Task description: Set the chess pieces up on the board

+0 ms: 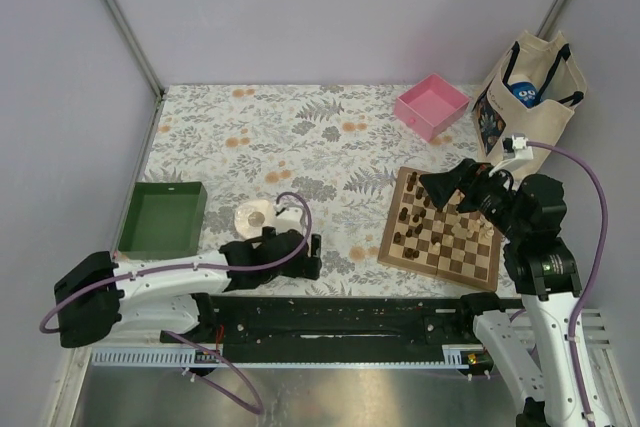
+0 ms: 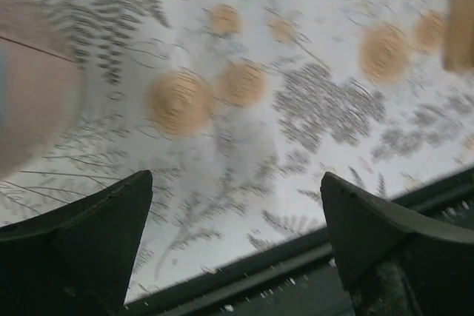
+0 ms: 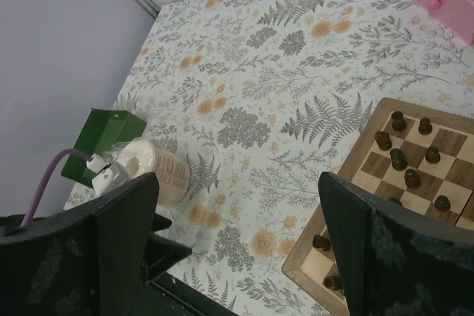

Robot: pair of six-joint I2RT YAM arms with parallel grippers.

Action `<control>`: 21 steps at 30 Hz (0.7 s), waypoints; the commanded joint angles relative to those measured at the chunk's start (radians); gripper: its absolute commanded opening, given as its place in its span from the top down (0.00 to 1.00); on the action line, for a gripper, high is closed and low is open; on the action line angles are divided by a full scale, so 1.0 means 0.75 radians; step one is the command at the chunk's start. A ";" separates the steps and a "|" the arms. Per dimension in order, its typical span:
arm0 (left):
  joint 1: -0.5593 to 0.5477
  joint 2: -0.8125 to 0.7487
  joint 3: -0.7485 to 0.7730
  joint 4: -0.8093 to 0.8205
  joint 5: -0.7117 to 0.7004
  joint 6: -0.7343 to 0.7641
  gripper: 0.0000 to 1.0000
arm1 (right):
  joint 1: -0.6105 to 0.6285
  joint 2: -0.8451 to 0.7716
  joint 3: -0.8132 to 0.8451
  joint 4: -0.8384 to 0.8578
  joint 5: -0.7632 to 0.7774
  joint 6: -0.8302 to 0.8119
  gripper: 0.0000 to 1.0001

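Top external view: the board (image 1: 392,250) is lying on the right side of the floral tablecloth (image 1: 260,137), and the chess pieces (image 1: 410,215) are standing on it. The dark ones are gathering at its left end and a few pale ones at its right end, partly hidden by the arm. The right gripper (image 1: 437,190) is hovering over the far left part of the board with its jaws spread and nothing between them. The left gripper (image 1: 310,255) is moving low near the table's front edge, well apart from the board, beside a roll (image 1: 255,215). A green tray (image 1: 160,219), a pink tray (image 1: 432,105) and a tote bag (image 1: 525,87) are sitting around the edges.

Left wrist view: its fingers (image 2: 89,242) are standing wide apart over bare cloth, holding nothing. The picture is blurring, with the roll at the left.

Right wrist view: the fingers (image 3: 111,249) are also spreading wide and carrying nothing. Dark chessmen (image 3: 406,159) are showing on the board's corner squares, unevenly spaced rather than in two full rows, and two more are sitting near the closer border.

The setup is looking partly done. Many pieces are on the board, but lining them up on their home squares is probably what is left, and no loose pieces are showing on the cloth.
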 commanded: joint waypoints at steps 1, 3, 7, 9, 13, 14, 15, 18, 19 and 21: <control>0.194 0.016 -0.044 0.142 0.064 -0.038 0.01 | 0.005 0.019 0.032 -0.011 0.001 0.021 0.01; 0.282 0.041 -0.036 0.156 0.121 0.021 0.01 | 0.005 0.017 0.024 -0.009 0.005 0.027 0.01; 0.444 0.145 0.042 0.101 0.142 0.097 0.01 | 0.007 0.015 0.004 -0.001 0.030 0.042 0.01; 0.526 0.192 0.069 0.130 0.160 0.142 0.01 | 0.005 0.019 0.000 -0.003 0.042 0.046 0.01; 0.702 0.298 0.144 0.201 0.221 0.244 0.01 | 0.005 0.023 -0.015 -0.007 0.040 0.058 0.01; 0.741 0.321 0.173 0.214 0.232 0.262 0.01 | 0.005 0.023 -0.017 -0.007 0.038 0.060 0.01; 0.780 0.357 0.203 0.232 0.248 0.289 0.01 | 0.005 0.025 -0.023 -0.007 0.038 0.056 0.01; 0.896 0.488 0.340 0.222 0.281 0.348 0.01 | 0.005 0.027 -0.031 -0.040 0.083 0.048 0.01; 0.943 0.529 0.377 0.238 0.301 0.360 0.01 | 0.005 0.033 -0.029 -0.062 0.103 0.046 0.01; 1.039 0.611 0.461 0.232 0.364 0.375 0.01 | 0.003 0.039 -0.025 -0.115 0.185 0.037 0.01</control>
